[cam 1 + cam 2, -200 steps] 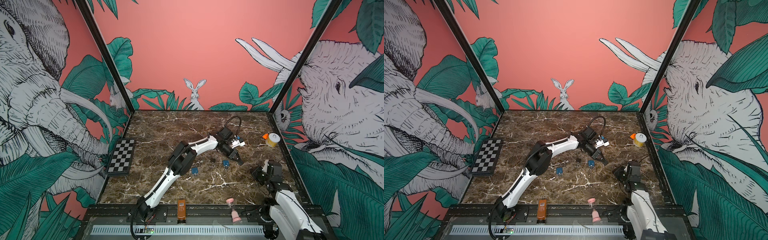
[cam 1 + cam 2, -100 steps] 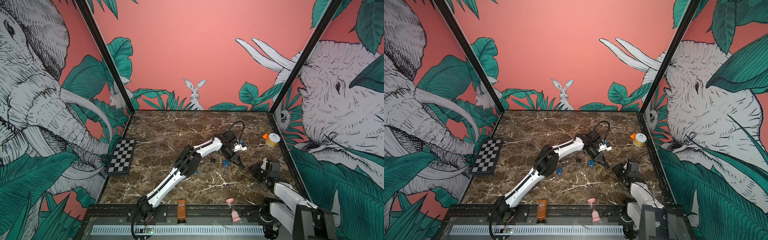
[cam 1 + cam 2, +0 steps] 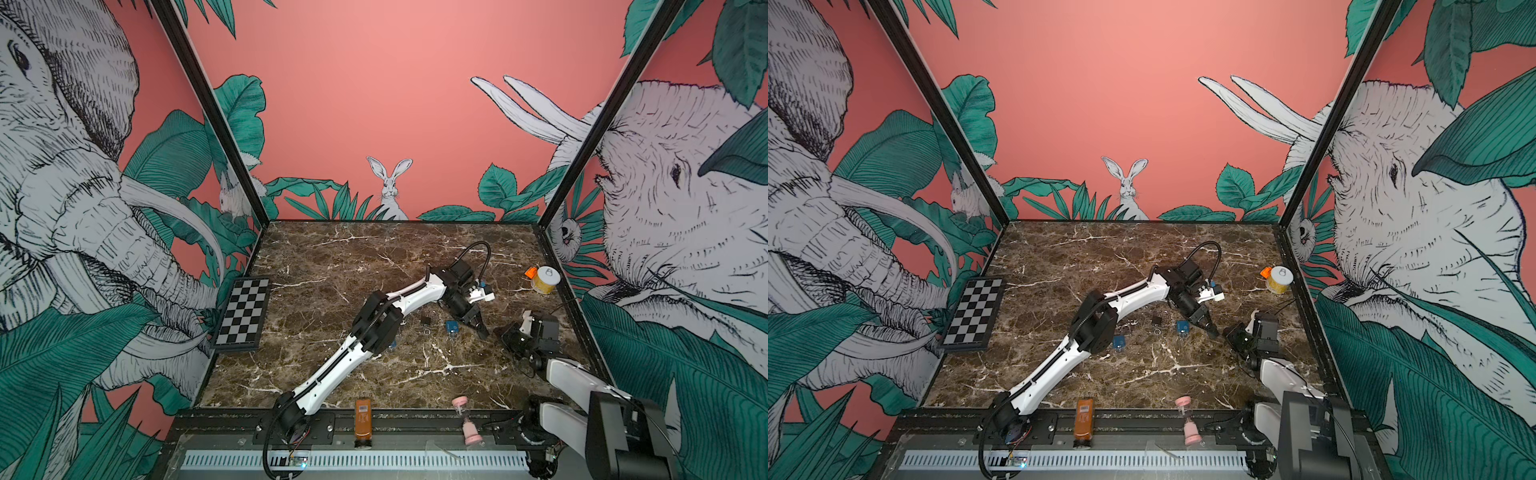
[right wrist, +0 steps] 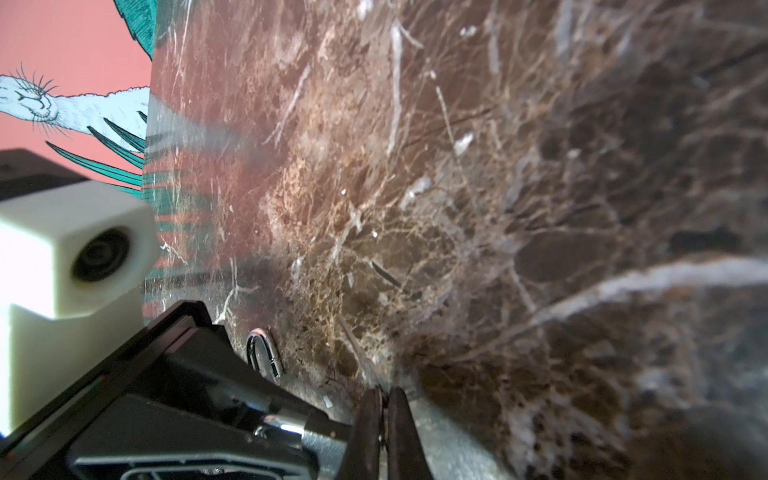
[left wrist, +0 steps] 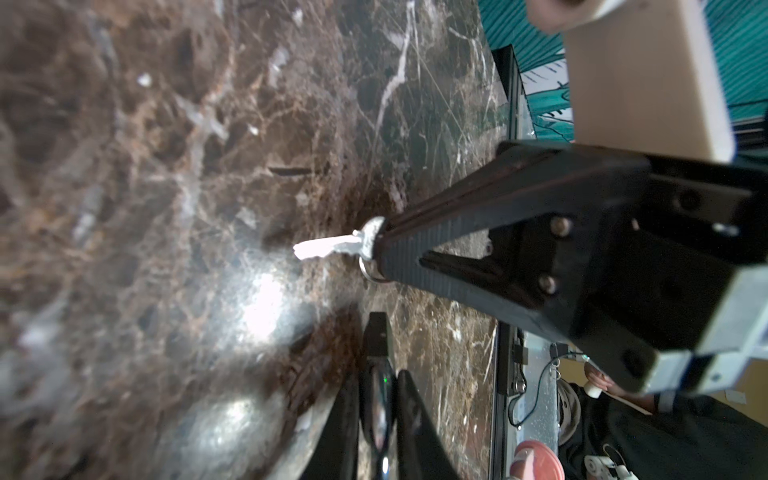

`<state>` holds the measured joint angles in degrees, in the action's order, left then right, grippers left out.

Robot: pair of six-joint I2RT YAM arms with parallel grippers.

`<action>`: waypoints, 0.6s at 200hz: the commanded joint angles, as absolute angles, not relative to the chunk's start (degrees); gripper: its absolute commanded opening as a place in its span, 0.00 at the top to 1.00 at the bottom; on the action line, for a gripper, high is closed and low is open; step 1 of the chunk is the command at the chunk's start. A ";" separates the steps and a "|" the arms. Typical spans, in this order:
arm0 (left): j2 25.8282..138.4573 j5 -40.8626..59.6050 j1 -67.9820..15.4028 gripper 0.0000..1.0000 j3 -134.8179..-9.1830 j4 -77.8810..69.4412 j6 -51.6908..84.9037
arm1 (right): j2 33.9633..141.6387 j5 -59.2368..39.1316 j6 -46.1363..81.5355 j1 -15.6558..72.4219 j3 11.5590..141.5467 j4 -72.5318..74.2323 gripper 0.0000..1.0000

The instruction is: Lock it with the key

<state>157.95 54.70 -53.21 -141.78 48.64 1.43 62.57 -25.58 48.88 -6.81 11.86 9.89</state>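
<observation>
Silver key (image 5: 320,248) pinched by left pincer (image 5: 380,249), right pincer (image 4: 384,399) pressed together, veined marble (image 5: 166,166)

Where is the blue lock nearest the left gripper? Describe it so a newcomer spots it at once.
Find the brown marble table and the white left arm stretched across its middle. Beside the left gripper, on its elbow side, lies a small blue lock. The other blue lock lies back by the arm's elbow, and the nearer black piece is not blue.

Two blue padlocks (image 3: 1181,327), one key (image 5: 324,248) — one chessboard (image 3: 973,312), one hourglass (image 3: 1187,419)
</observation>
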 commanded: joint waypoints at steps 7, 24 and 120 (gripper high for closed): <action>158.90 52.20 -53.29 0.67 -144.25 50.80 0.08 | 61.06 -25.29 47.16 -7.11 12.21 9.82 0.83; 159.40 51.48 -53.25 0.61 -145.52 51.15 0.04 | 60.26 -24.66 46.79 -7.07 12.36 8.73 0.79; 156.68 46.48 -52.31 0.48 -148.45 45.03 4.67 | 54.18 -23.26 45.54 -7.03 14.48 2.61 0.74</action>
<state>159.17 49.36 -52.90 -147.00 47.18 3.64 55.90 -24.18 46.96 -6.81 12.03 5.34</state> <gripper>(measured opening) 0.509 0.256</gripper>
